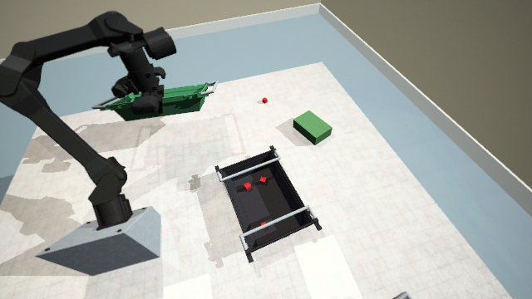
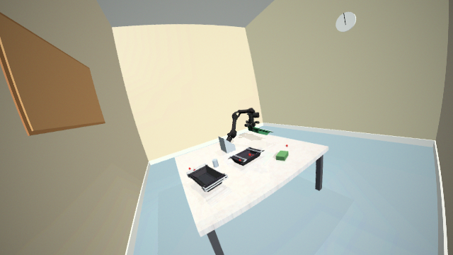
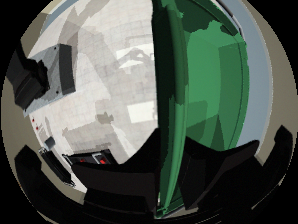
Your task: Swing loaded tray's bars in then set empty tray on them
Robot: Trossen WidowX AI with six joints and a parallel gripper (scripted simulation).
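The loaded black tray (image 1: 288, 183) (image 2: 245, 162) stands on the table with several small red blocks (image 1: 248, 186) (image 2: 250, 154) inside. Its far wire bar (image 1: 250, 169) and near wire bar (image 1: 274, 222) both lie across its top. The empty green tray (image 1: 184, 100) (image 2: 262, 131) (image 3: 205, 75) is in the air beyond the black tray, near the table's far edge, its bars out over its ends. My gripper (image 1: 147, 104) (image 3: 162, 131) is shut on the green tray's long side wall. The fingertips are partly hidden.
A green box (image 1: 312, 124) (image 2: 282, 155) and a loose red block (image 1: 264, 100) (image 2: 287, 145) lie on the table. Another black tray (image 2: 206, 174) and a grey cylinder (image 2: 215, 163) stand toward the other end. My arm's grey base (image 1: 104, 249) stands beside the loaded tray.
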